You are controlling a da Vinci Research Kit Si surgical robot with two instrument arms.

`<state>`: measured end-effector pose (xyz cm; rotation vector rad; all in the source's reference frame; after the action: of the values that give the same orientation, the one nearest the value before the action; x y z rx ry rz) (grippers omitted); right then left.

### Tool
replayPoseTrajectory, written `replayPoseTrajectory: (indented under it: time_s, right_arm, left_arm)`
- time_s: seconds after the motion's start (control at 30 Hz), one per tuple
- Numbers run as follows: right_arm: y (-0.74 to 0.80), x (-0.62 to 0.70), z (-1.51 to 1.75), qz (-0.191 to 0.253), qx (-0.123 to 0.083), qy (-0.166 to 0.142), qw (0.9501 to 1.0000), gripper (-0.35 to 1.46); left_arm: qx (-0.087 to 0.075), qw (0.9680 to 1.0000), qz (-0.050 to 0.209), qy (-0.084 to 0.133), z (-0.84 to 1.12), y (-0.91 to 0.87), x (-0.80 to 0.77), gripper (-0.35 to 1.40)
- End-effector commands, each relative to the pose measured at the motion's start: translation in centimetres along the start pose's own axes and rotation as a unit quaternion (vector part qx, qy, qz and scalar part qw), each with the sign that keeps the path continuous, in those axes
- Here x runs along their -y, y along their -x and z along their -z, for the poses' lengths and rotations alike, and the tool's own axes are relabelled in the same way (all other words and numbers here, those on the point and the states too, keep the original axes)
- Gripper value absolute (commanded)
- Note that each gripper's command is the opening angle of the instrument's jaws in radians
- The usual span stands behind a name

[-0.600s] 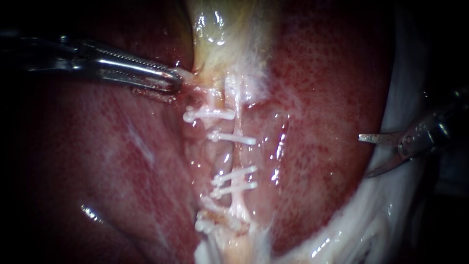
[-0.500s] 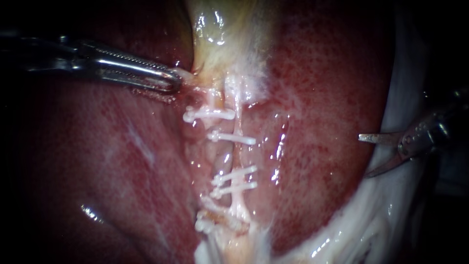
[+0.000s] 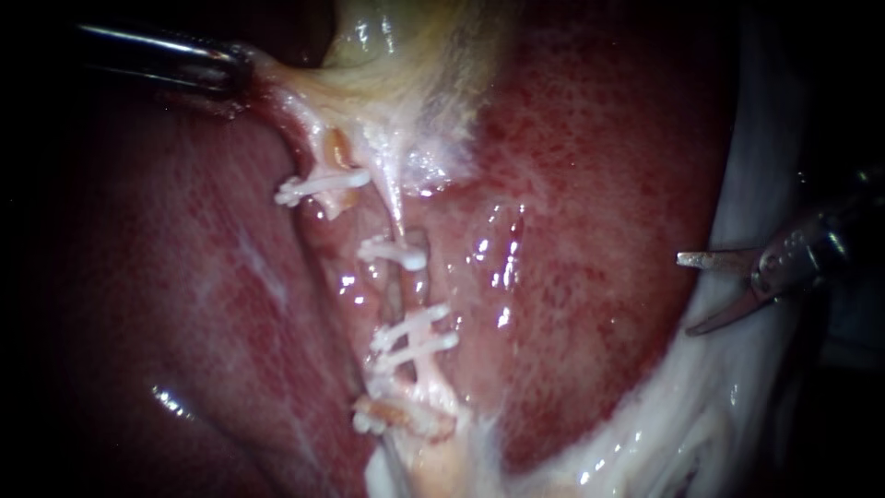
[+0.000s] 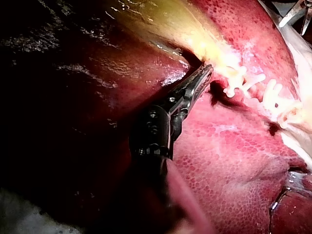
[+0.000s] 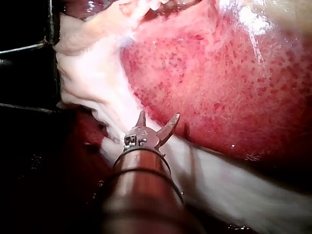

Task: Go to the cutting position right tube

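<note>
Left instrument (image 3: 241, 72), jaws clamped on gallbladder (image 3: 406, 55), right instrument (image 3: 685, 295), curved jaws spread wide

The left instrument (image 4: 207, 69) reaches across the dark red liver (image 4: 229, 161), its jaws closed on the pale yellow gallbladder (image 4: 168, 29) edge, just beside white clips (image 4: 241, 79).

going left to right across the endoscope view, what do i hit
left instrument, shut on the gallbladder → uppermost clip → lower pair of clips → right instrument, jaws open
</note>
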<state>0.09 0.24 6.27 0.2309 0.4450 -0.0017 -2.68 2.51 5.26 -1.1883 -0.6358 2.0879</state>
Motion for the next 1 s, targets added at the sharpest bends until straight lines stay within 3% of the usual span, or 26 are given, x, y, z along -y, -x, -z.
replayPoseTrajectory:
  time_s: [0.03, 0.23, 0.43, 0.53, 0.63, 0.8, 1.0]
  right_arm:
    - [0.00, -0.01, 0.00, 0.000, 0.000, 0.000, 1.0000, 1.31]
    - [-0.06, -0.02, 0.04, -0.003, -0.009, -0.014, 0.9999, 1.28]
    - [-0.29, -0.01, 0.10, -0.013, -0.057, -0.046, 0.9972, 1.28]
    - [-0.45, 0.02, 0.11, -0.036, -0.087, -0.071, 0.9930, 1.28]
    - [-0.63, 0.06, 0.09, -0.062, -0.124, -0.117, 0.9835, 1.28]
    - [-0.98, 0.08, 0.00, -0.104, -0.181, -0.158, 0.9651, 1.28]
    - [-1.34, 0.03, -0.17, -0.155, -0.222, -0.204, 0.9407, 1.33]
  left_arm:
    - [-0.001, 1.0000, 0.000, -0.001, 0.00, 0.00, -0.01, -0.35]
    - [-0.002, 1.0000, 0.000, -0.001, -0.01, 0.00, -0.02, -0.35]
    - [-0.003, 1.0000, 0.000, -0.002, -0.01, 0.00, -0.03, -0.35]
    - [-0.003, 1.0000, 0.000, -0.002, -0.01, 0.00, -0.03, -0.35]
    - [-0.003, 1.0000, 0.000, -0.002, -0.01, 0.01, -0.04, -0.35]
    - [-0.003, 1.0000, 0.000, -0.002, -0.02, 0.02, -0.04, -0.35]
    - [-0.003, 1.0000, 0.000, -0.003, -0.02, 0.01, -0.05, -0.35]
